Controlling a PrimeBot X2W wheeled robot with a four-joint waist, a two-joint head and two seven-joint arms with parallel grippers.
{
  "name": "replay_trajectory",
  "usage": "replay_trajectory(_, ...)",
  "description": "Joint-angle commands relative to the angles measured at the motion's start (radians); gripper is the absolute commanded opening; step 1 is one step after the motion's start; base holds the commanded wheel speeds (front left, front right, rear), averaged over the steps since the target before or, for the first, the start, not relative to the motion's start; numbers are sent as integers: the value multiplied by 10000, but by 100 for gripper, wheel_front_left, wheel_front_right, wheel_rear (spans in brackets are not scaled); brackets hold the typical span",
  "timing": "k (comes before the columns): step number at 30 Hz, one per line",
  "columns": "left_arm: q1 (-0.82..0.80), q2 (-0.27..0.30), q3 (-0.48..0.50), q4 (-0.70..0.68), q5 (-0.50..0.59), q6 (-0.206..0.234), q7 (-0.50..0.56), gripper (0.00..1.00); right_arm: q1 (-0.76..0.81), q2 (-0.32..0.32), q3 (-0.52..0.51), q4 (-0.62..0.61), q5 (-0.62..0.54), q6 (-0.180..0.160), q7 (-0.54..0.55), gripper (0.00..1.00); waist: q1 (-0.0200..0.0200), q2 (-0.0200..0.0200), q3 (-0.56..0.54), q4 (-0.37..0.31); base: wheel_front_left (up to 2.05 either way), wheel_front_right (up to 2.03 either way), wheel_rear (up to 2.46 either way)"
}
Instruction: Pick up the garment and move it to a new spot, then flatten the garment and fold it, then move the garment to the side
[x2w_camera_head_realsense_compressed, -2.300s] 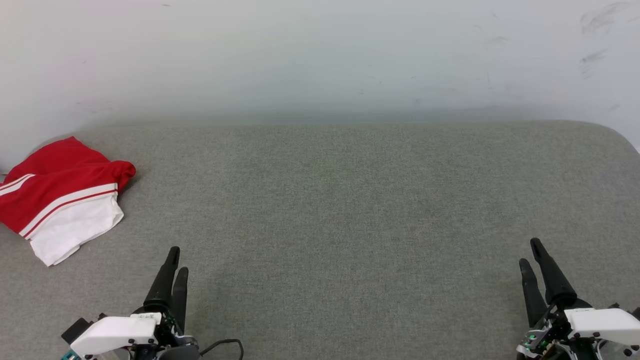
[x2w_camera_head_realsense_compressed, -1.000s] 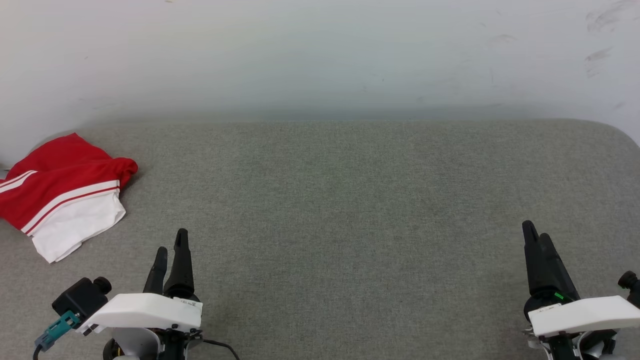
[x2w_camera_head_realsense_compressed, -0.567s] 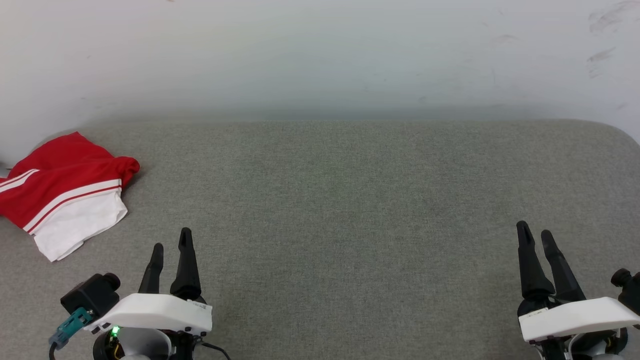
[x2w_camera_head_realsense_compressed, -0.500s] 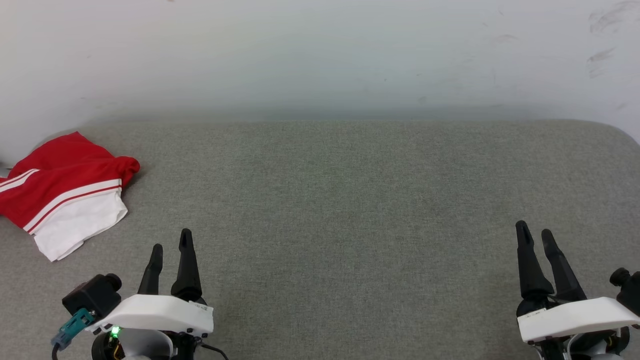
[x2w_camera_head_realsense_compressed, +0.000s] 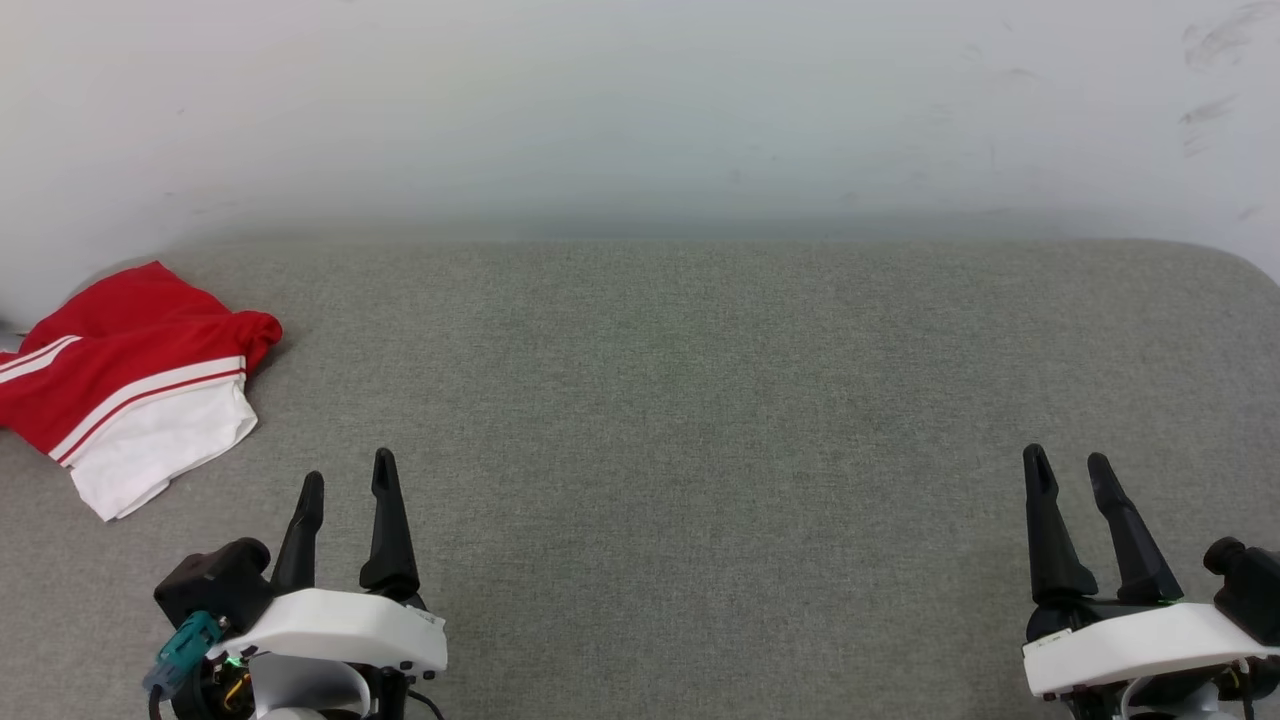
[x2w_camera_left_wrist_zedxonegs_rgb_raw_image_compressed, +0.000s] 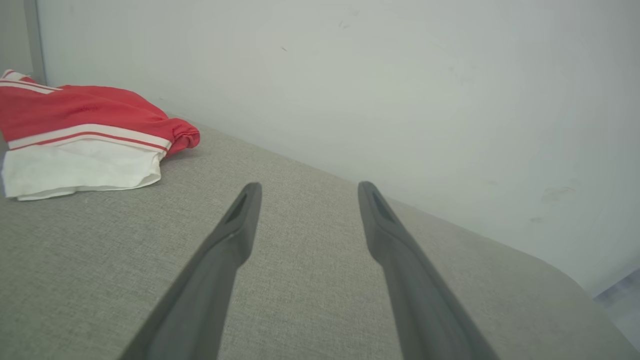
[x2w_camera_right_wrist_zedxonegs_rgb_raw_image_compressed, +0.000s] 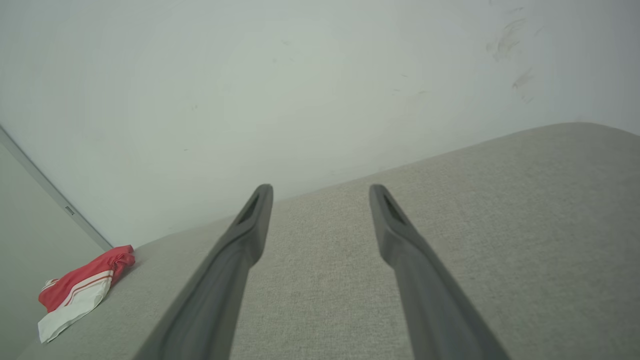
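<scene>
The garment (x2w_camera_head_realsense_compressed: 125, 385), red with a white sleeve and red-and-white stripe trim, lies bunched at the far left edge of the grey surface; it also appears in the left wrist view (x2w_camera_left_wrist_zedxonegs_rgb_raw_image_compressed: 85, 135) and small in the right wrist view (x2w_camera_right_wrist_zedxonegs_rgb_raw_image_compressed: 80, 290). My left gripper (x2w_camera_head_realsense_compressed: 347, 478) stands open near the front left, below and to the right of the garment, touching nothing. At the front right my right gripper (x2w_camera_head_realsense_compressed: 1066, 468) is open and holds nothing. The open fingers of each gripper (x2w_camera_left_wrist_zedxonegs_rgb_raw_image_compressed: 305, 187) (x2w_camera_right_wrist_zedxonegs_rgb_raw_image_compressed: 320, 190) frame bare grey fabric.
The grey fabric surface (x2w_camera_head_realsense_compressed: 680, 400) stretches wide between the two grippers. A pale wall (x2w_camera_head_realsense_compressed: 640, 110) runs along its back edge. The surface's right back corner (x2w_camera_head_realsense_compressed: 1230, 265) is rounded.
Both grippers have turned so their fingers now show spread side by side, and each has shifted a little. The garment has not moved apart from a slight camera shift.
</scene>
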Motion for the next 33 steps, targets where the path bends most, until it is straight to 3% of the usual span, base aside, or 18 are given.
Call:
replay_trajectory(1,23,56,-61,-167,337,82,-118,100,22,9,22,-150,-374,-2,-119,100,0,0,6,5,0,0,0)
replay_trajectory(33,316,33,-388,-478,3273,278,-859,100,283,16,25,-572,-3180,-3,-857,100,0,0,107,85,0,0,0)
